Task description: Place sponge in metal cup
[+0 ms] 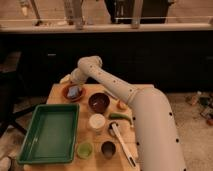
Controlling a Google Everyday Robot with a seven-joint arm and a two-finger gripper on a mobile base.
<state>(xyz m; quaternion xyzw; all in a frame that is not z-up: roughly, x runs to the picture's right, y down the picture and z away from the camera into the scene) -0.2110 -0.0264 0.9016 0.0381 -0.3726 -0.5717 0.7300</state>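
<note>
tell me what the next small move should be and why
Probably lower the gripper a little onto the sponge and close the fingers on it. The sponge lies on the orange plate at the table's far left. The gripper hangs open right at the sponge's far edge, holding nothing. The metal cup stands empty at the near edge, so the grasp comes first.

End effector (67, 79) by plate (80, 97); green cup (96, 121), utensil (123, 145) flank metal cup (108, 148).
</note>
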